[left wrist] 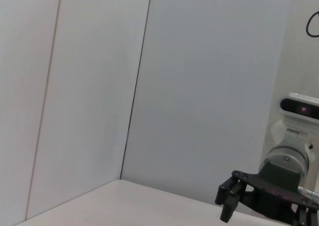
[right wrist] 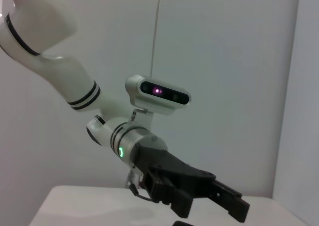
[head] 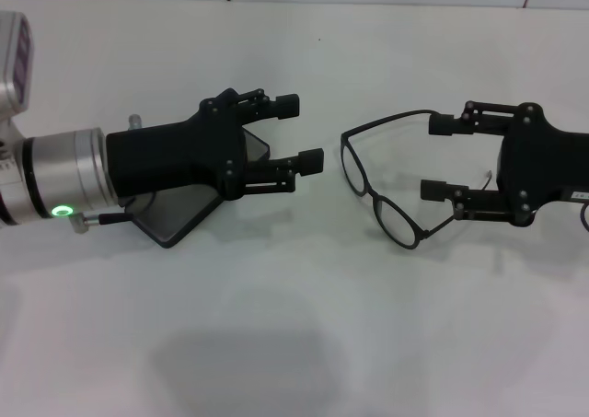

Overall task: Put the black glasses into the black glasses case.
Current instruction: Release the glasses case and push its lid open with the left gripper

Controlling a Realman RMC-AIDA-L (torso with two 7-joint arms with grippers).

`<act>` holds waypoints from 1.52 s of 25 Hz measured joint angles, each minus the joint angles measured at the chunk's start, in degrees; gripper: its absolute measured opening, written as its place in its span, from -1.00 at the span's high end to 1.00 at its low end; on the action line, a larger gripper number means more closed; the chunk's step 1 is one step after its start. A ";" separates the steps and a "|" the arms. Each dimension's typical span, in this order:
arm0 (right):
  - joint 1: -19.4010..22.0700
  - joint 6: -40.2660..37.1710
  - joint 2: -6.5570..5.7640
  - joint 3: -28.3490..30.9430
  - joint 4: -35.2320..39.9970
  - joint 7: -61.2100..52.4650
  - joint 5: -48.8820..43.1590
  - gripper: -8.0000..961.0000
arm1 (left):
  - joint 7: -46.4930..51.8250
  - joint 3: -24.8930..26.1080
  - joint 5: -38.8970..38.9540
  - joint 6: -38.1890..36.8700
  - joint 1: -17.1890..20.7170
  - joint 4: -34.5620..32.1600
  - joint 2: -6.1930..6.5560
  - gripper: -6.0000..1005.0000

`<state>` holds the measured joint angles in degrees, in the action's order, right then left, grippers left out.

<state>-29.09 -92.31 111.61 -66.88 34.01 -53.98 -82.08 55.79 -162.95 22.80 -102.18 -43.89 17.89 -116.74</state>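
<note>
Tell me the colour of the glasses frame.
Black, thin, with clear lenses; the black glasses show best in the head view.

My head camera looks steeply down on the plain white desk (head: 294, 343), close above both arms. My left wrist camera faces outward, level, catching the black two-fingered right end effector (left wrist: 229, 203) beyond it. My right wrist camera faces back, level, catching the black two-fingered left end effector (right wrist: 219, 206) opposite.

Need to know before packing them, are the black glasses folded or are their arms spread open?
Spread open. In the head view the black glasses rest on the table, both temple arms running back toward the right gripper.
</note>
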 joint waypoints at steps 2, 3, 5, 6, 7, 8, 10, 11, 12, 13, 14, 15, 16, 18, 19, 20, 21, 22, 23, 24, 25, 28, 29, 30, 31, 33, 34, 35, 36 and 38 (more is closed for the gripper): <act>0.00 0.22 0.23 0.00 -0.14 0.56 -0.03 -0.42 | 0.46 0.00 0.00 0.01 -0.09 0.08 0.09 -0.70; 0.00 0.27 0.39 -0.01 -0.20 1.00 -0.03 -0.42 | 0.61 0.00 0.00 0.02 -0.10 0.08 0.15 -0.69; 0.00 0.29 0.64 0.00 -0.19 1.53 -0.03 -0.42 | 0.77 0.00 0.02 0.04 -0.10 0.18 0.28 -0.68; 0.00 0.29 0.69 -0.01 -0.18 1.63 -0.03 -0.42 | 0.77 0.00 0.05 0.04 -0.10 0.27 0.30 -0.67; 0.00 0.29 0.73 -0.01 -0.15 1.68 -0.03 -0.42 | 0.74 0.00 0.05 0.06 -0.13 0.51 0.26 -0.66; 0.00 0.29 0.74 -0.01 -0.10 1.68 -0.03 -0.42 | 0.70 0.00 0.11 0.06 -0.19 0.86 0.18 -0.66; 0.01 0.29 0.74 0.00 -0.05 1.67 -0.03 -0.42 | 0.93 0.00 0.53 0.06 -0.39 2.23 0.04 -0.65; 0.00 0.29 0.74 -0.01 0.00 1.67 -0.03 -0.42 | 1.28 -0.01 0.80 0.06 -0.52 3.19 0.00 -0.64; 0.00 0.29 0.74 0.00 0.03 1.68 -0.03 -0.42 | 2.13 0.00 1.21 0.06 -0.80 5.11 0.03 -0.63; 0.01 0.25 0.73 -0.01 0.05 1.70 -0.03 -0.42 | 3.28 0.00 1.32 0.05 -1.03 6.72 0.06 -0.63; 0.00 0.13 0.67 -0.02 0.07 1.71 -0.03 -0.42 | 4.92 0.00 1.47 0.05 -1.35 8.92 0.20 -0.62; -0.01 -0.14 0.59 -0.03 0.07 1.73 -0.04 -0.42 | 6.17 0.00 1.47 0.05 -1.52 10.30 0.30 -0.61; -0.03 -0.47 0.45 -0.03 0.09 1.74 -0.04 -0.42 | 7.54 0.01 1.48 0.08 -1.68 12.15 0.38 -0.61; -0.06 -0.86 0.32 -0.03 0.09 1.75 -0.02 -0.42 | 8.86 0.00 1.48 0.49 -1.64 15.43 0.30 -0.59; -0.06 -0.93 0.30 -0.03 0.09 1.75 0.00 -0.42 | 9.01 0.01 1.49 1.04 -1.51 16.63 0.09 -0.59; -0.07 -0.95 0.29 -0.03 0.09 1.75 0.01 -0.42 | 9.12 0.00 1.47 1.96 -1.32 18.09 -0.36 -0.58; -0.10 -0.96 0.29 -0.03 0.09 1.75 0.02 -0.42 | 9.25 0.00 1.47 3.25 -1.16 18.95 -0.75 -0.57; -0.19 -0.93 0.28 -0.02 0.09 1.75 0.02 -0.42 | 9.31 -0.01 1.47 4.20 -1.04 19.51 -1.02 -0.57; -0.29 -0.83 0.29 -0.02 0.09 1.75 0.00 -0.42 | 9.32 -0.04 1.45 5.81 -0.84 19.86 -1.34 -0.56; -0.42 -0.74 0.31 -0.01 0.13 1.75 -0.04 -0.42 | 9.32 -0.06 1.38 7.58 -0.66 20.11 -1.66 -0.56; -0.50 -0.73 0.33 0.00 0.16 1.77 -0.05 -0.42 | 9.31 -0.08 1.18 8.85 -0.53 20.17 -1.91 -0.55; -0.64 -0.89 0.36 -0.03 0.52 1.87 -0.09 -0.42 | 9.30 -0.09 -0.17 11.92 -0.53 20.10 -2.45 -0.53; -0.66 -0.95 0.37 -0.03 0.66 1.88 -0.09 -0.42 | 9.29 -0.10 -0.99 12.74 -0.61 19.95 -2.55 -0.52; -0.66 -0.96 0.39 -0.03 0.75 1.90 -0.10 -0.42 | 9.28 -0.09 -1.74 13.55 -0.75 19.79 -2.60 -0.52; -0.69 -0.96 0.44 -0.01 0.79 1.98 -0.10 -0.42 | 9.28 -0.09 -1.74 13.55 -0.75 19.79 -2.60 -0.51; -0.74 -0.90 0.52 -0.04 0.79 2.30 -0.11 -0.42 | 9.20 -0.09 -3.27 15.45 -1.07 19.27 -2.73 -0.50; -0.76 -0.80 0.56 -0.09 0.79 2.39 -0.10 -0.42 | 9.20 -0.09 -3.34 15.66 -1.07 19.21 -2.73 -0.49; -0.78 -0.69 0.58 -0.16 0.79 2.55 -0.11 -0.42 | 9.22 -0.09 -3.43 16.14 -1.10 19.07 -2.73 -0.49; -0.78 -0.62 0.62 -0.20 0.79 2.64 -0.10 -0.42 | 9.25 -0.09 -3.51 16.71 -1.12 18.97 -2.73 -0.48; -0.79 -0.60 0.66 -0.25 0.79 2.66 -0.10 -0.42 | 9.34 -0.09 -3.70 18.00 -1.16 18.98 -2.73 -0.47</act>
<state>-29.88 -92.90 112.27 -67.13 34.80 -51.32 -82.18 65.13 -163.04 19.09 -84.18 -45.06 36.86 -119.47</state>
